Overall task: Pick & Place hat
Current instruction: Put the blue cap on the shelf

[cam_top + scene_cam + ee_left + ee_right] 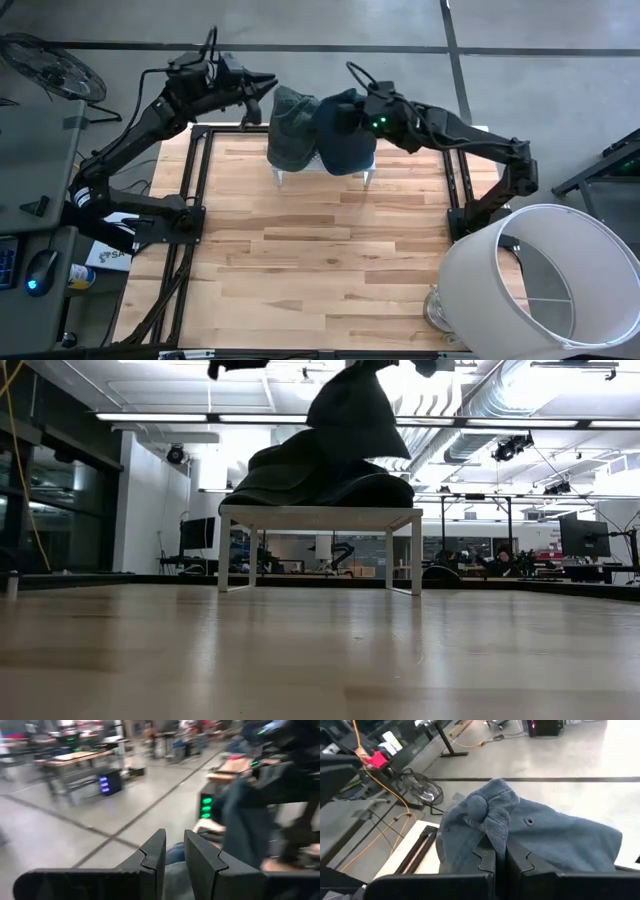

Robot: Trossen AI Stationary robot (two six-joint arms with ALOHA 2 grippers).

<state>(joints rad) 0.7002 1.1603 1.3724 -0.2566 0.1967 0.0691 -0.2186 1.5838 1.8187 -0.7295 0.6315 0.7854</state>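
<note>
- Two arms over one wooden desk (320,260), and a big white lampshade (545,275) parked at its near right corner. Where are the hats?

- On the small white stand (318,518) at the far edge of the desk. There are two: a dark green-grey cap on the left of the stand, and a blue one beside it, pulled up into a peak in the low view.

- Who's pulling?

- The right gripper (501,851). Its jaws are pressed together on a bunched fold of the blue hat, near a small eyelet in the cloth. The fabric puckers right at the pinch.

- So it's soft.

- Very, I'd judge. Light, floppy corduroy-like cloth, with a stiff, curved brim. It should keep its shape and lift as one piece, apart from the green one. It isn't fragile and isn't slippery; ribbed cloth ought to hold well in a pinch.

- And the left gripper (174,854)?

- Raised beside the green hat's left side at the back of the desk. Its jaws stand a narrow slit apart, with a bit of blue cloth showing just behind them. Whether they hold it, I can't tell.

- Best place to grab?

- A thick gathered fold or the seam near the crown, as the right one has.
</note>
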